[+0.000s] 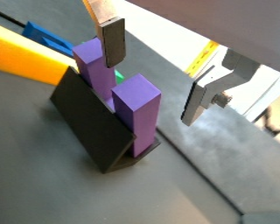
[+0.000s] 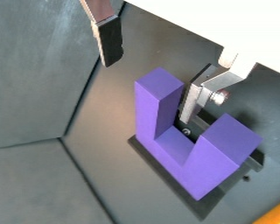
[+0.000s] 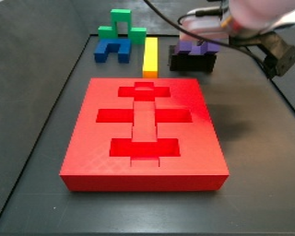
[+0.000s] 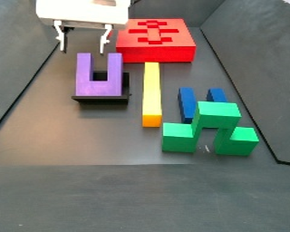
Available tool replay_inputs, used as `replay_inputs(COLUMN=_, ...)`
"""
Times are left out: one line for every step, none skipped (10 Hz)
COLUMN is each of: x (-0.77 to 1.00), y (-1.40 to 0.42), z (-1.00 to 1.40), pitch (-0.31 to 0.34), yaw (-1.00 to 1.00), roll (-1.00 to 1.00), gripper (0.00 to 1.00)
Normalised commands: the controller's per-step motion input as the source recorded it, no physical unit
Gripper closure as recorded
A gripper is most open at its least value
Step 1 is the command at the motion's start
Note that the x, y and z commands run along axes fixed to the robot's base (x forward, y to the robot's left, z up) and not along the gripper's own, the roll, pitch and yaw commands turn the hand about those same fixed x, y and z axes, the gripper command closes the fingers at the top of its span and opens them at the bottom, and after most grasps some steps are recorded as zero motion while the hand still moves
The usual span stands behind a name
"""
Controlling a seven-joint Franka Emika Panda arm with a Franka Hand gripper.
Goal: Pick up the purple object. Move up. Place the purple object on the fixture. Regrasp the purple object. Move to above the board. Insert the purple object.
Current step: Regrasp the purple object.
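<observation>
The purple object (image 4: 99,77) is a U-shaped block standing in the black fixture (image 4: 101,101) with its two prongs pointing away from the base. It shows in both wrist views (image 1: 136,101) (image 2: 184,144) and in a side view (image 3: 194,48). My gripper (image 4: 84,38) is open and empty, just off the prong ends. In both wrist views the gripper (image 1: 159,68) (image 2: 154,70) has its fingers (image 1: 111,39) (image 2: 201,101) spread wide, one finger close beside a prong, not touching. The red board (image 3: 144,129) (image 4: 156,38) lies beside the fixture (image 3: 194,63).
A yellow bar (image 4: 151,91) (image 3: 151,53) (image 1: 20,57) lies right next to the fixture. A blue block (image 4: 196,101) (image 3: 111,48) and a green block (image 4: 208,127) (image 3: 122,23) sit beyond the bar. Grey bin walls slope up around the floor.
</observation>
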Motion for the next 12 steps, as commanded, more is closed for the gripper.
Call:
replay_inputs(x=0.03, y=0.0, z=-0.03, pitch=0.0, yaw=0.0, roll=0.0, gripper=0.0)
replay_inputs(x=0.05, y=0.06, z=-0.24, pitch=-0.086, yaw=0.0, roll=-0.22, gripper=0.0)
replay_inputs(x=0.07, y=0.2, z=-0.26, pitch=-0.114, yaw=0.01, roll=-0.49, gripper=0.0)
replay_inputs(x=0.03, y=0.33, z=-0.16, pitch=-0.086, yaw=0.1, roll=-0.63, gripper=0.0)
replay_inputs(x=0.09, y=0.24, z=-0.13, pitch=-0.034, yaw=0.19, roll=-0.6, gripper=0.0)
replay_inputs(x=0.02, y=0.16, z=-0.05, pitch=0.0, yaw=0.23, roll=-0.41, gripper=0.0)
replay_inputs(x=0.01, y=0.0, z=0.0, pitch=0.0, yaw=0.21, roll=-0.09, gripper=0.0)
replay_inputs(x=0.0, y=-0.04, z=-0.09, pitch=0.0, yaw=0.12, roll=0.0, gripper=0.0)
replay_inputs(x=0.0, y=-0.03, z=-0.2, pitch=0.0, yaw=0.1, roll=0.13, gripper=0.0)
replay_inputs(x=0.0, y=0.0, z=-0.22, pitch=0.0, yaw=0.09, roll=0.16, gripper=0.0)
replay_inputs(x=0.0, y=0.0, z=-0.16, pitch=0.0, yaw=0.09, roll=0.12, gripper=0.0)
replay_inputs(x=0.0, y=0.0, z=-0.16, pitch=0.0, yaw=0.1, roll=0.09, gripper=0.0)
